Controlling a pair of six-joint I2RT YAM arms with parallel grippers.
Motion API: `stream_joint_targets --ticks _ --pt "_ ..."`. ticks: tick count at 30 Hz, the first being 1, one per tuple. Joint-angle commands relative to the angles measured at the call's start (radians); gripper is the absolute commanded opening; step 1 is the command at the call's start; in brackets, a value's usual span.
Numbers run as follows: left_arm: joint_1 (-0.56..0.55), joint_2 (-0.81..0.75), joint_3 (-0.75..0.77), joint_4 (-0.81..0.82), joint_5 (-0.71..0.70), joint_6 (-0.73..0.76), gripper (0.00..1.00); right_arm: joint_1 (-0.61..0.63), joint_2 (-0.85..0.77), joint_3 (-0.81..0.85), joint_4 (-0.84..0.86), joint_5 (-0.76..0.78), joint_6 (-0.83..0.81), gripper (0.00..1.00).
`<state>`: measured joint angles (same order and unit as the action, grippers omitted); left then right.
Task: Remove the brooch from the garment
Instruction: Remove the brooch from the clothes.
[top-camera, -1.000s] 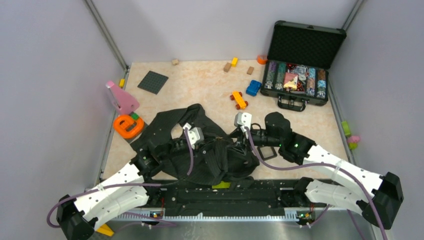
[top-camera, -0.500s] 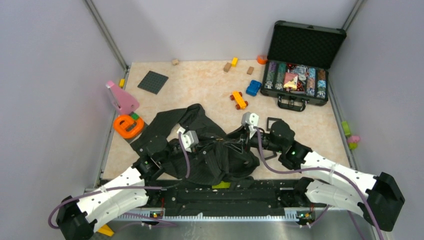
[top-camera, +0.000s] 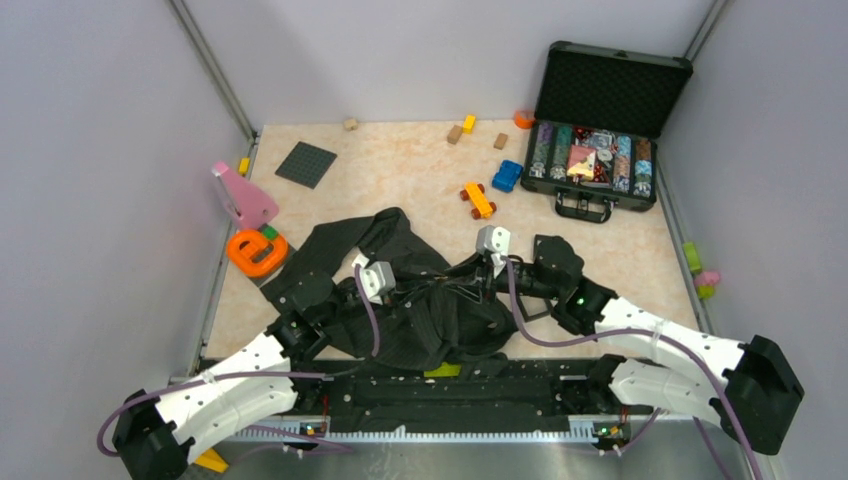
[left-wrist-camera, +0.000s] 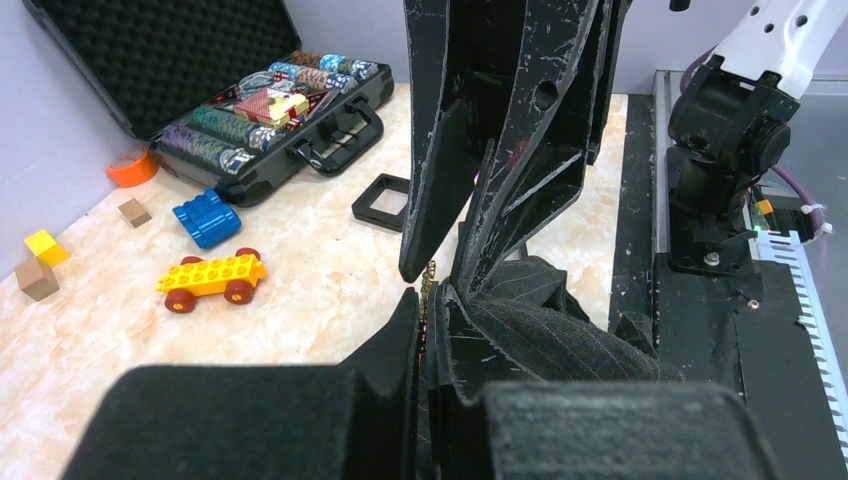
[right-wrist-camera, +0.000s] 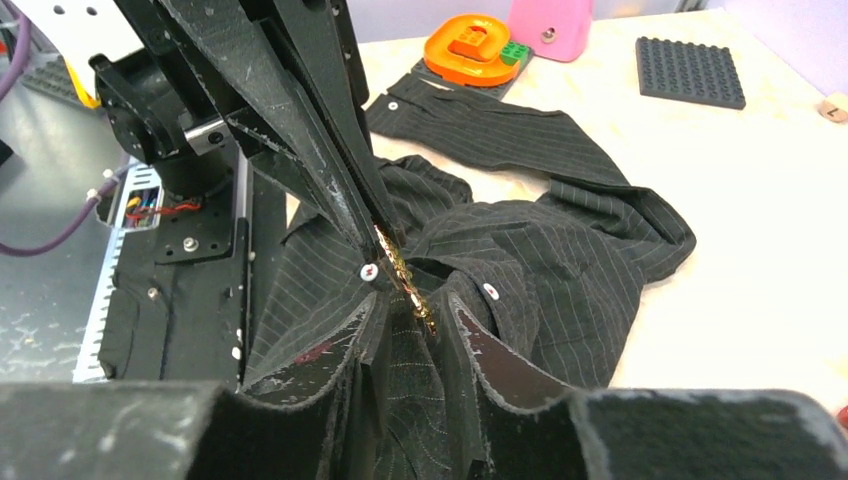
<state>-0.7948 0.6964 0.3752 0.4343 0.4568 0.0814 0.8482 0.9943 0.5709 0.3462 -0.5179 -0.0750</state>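
Observation:
The garment (top-camera: 420, 322) lies crumpled at the table's near edge, dark with faint pinstripes (right-wrist-camera: 540, 260). The brooch (right-wrist-camera: 405, 275) is a thin gold strip standing up from a raised fold next to a white button. In the left wrist view the brooch (left-wrist-camera: 430, 275) sits in the slit of my left gripper (left-wrist-camera: 428, 300), which is shut on it with fabric bunched beside it. My right gripper (right-wrist-camera: 415, 300) faces it. Its jaws stand apart on either side of the fold and the brooch's free end. From above, my left gripper (top-camera: 425, 292) and my right gripper (top-camera: 468, 285) meet over the garment.
An open black case (top-camera: 655, 190) of poker chips stands at the back right. A yellow toy car (top-camera: 478, 200), a blue brick (top-camera: 507, 176), a dark baseplate (top-camera: 305, 163), a pink toy (top-camera: 243, 196) and an orange ring (top-camera: 257, 252) lie around. A black square frame (left-wrist-camera: 385, 200) lies by the garment.
My right gripper has come in over the fold towards the left gripper, and its jaws have narrowed. The left gripper stayed shut and shifted slightly left.

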Motion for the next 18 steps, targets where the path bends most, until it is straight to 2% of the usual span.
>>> stream_joint_targets --ticks 1,3,7,10,13,18 --pt "0.002 -0.013 0.020 0.051 0.023 0.012 0.00 -0.003 0.008 0.062 -0.026 -0.020 -0.073 0.24" --pt "0.003 -0.016 0.019 0.050 0.025 0.013 0.00 -0.003 0.016 0.068 -0.033 -0.020 -0.081 0.20" --pt "0.003 -0.020 0.020 0.037 0.028 0.017 0.00 -0.003 0.022 0.088 -0.064 -0.031 -0.098 0.01" --pt "0.002 -0.010 0.036 -0.010 0.052 0.038 0.01 -0.003 0.015 0.110 -0.104 -0.051 -0.117 0.00" --pt "0.003 0.021 0.094 -0.145 0.063 0.068 0.15 -0.003 0.031 0.180 -0.231 -0.057 -0.156 0.00" --pt "0.003 0.101 0.265 -0.469 0.011 0.119 0.29 0.023 0.097 0.331 -0.529 0.021 -0.273 0.00"
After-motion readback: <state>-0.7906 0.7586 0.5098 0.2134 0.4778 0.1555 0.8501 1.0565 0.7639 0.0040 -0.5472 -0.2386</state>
